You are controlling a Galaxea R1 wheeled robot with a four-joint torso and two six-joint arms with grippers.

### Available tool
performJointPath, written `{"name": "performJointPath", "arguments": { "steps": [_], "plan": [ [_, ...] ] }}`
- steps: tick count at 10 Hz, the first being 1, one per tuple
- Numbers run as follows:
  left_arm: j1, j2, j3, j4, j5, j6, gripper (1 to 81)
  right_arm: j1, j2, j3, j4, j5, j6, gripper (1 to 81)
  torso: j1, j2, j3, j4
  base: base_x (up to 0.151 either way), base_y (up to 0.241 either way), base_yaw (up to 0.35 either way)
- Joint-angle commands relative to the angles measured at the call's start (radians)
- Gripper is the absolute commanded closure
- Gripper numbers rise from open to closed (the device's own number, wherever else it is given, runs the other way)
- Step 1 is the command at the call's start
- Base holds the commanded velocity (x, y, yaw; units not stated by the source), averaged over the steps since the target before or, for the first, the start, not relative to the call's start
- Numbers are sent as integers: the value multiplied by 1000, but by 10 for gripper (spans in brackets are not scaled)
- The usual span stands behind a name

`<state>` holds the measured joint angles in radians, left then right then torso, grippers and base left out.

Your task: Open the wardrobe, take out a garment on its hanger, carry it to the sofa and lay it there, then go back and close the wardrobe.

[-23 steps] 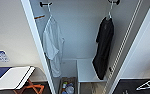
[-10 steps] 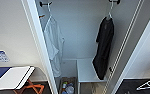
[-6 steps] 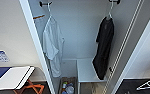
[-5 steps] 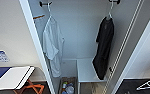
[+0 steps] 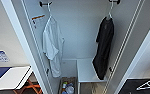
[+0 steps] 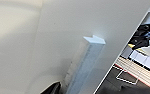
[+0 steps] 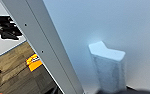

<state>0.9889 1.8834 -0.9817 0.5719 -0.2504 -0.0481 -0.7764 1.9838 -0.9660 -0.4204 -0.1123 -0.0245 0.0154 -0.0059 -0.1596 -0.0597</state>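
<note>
The wardrobe (image 5: 88,37) stands open, both white doors swung out to the sides. Inside on the right, the black garment (image 5: 104,47) hangs limp from its pale hanger (image 5: 110,11), hooked on a dark rail fitting. In the left wrist view a white door handle (image 6: 87,62) shows very close, with a dark edge of my left gripper (image 6: 53,90) at its base. The right wrist view shows the other door's handle (image 7: 108,65) just as close, and my right gripper (image 7: 131,90) is a dark strip beside it.
A white shirt (image 5: 52,45) hangs on the wardrobe's left side. Low inside are a white shelf (image 5: 87,70) and a box of bottles (image 5: 67,86). A white table (image 5: 11,77) with orange legs stands outside left. A dark mat (image 5: 146,86) lies right.
</note>
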Motion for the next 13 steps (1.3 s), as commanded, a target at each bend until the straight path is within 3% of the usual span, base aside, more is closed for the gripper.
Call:
{"name": "performJointPath", "arguments": {
  "steps": [1,9,13],
  "plan": [
    [55,-36,215,68,80,-24,10,-7,-15,136,54,-162,40,10,0,0,0,0,0,0,0],
    [112,-67,166,66,36,-25,10,-76,-141,58,51,-159,37,10,0,0,0,0,0,0,0],
    [130,-56,132,57,22,-26,10,-119,-187,-46,52,-158,38,10,-5,-2,2,0,0,0,0]
  ]
}}
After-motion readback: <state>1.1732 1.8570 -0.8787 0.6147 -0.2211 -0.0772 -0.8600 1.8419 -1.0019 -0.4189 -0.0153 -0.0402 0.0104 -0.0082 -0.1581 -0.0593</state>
